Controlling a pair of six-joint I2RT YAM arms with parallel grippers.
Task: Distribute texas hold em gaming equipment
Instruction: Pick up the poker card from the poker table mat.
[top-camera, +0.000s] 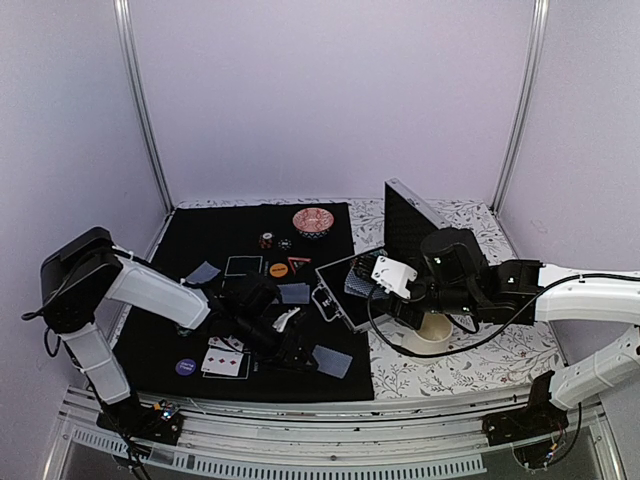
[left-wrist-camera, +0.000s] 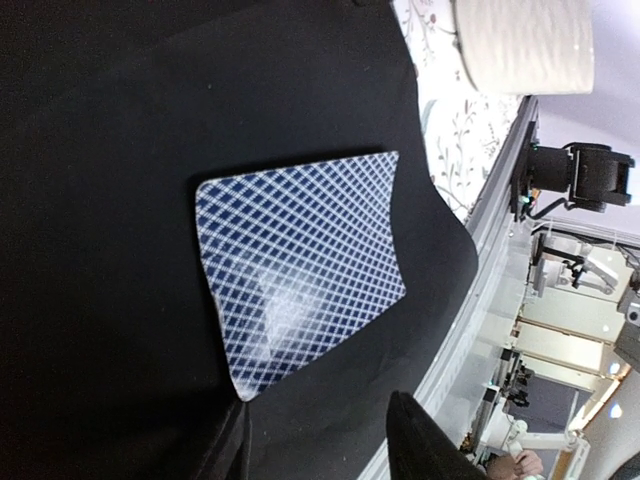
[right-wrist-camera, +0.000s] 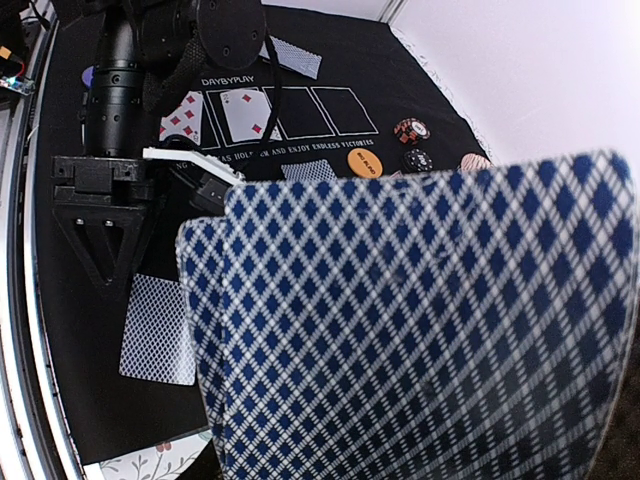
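Observation:
A face-down blue-backed card (left-wrist-camera: 300, 270) lies on the black mat (top-camera: 200, 230), just beyond my left gripper (left-wrist-camera: 320, 452), which is open and empty; the card also shows in the top view (top-camera: 332, 361). My left gripper (top-camera: 292, 350) hovers low over the mat's front right. My right gripper (top-camera: 365, 278) holds a small stack of blue-backed cards (right-wrist-camera: 420, 320) that hides its fingers. Two face-up cards (top-camera: 225, 358), a purple disc (top-camera: 185, 367), an orange disc (top-camera: 278, 269), a red triangle marker (top-camera: 299, 264) and striped chips (top-camera: 267, 240) lie on the mat.
An open black case (top-camera: 400, 225) stands right of the mat, under my right gripper. A red patterned bowl (top-camera: 313, 221) sits at the mat's back edge. A white cup (top-camera: 433, 330) stands on the floral cloth near the case. More face-down cards (top-camera: 243, 265) lie mid-mat.

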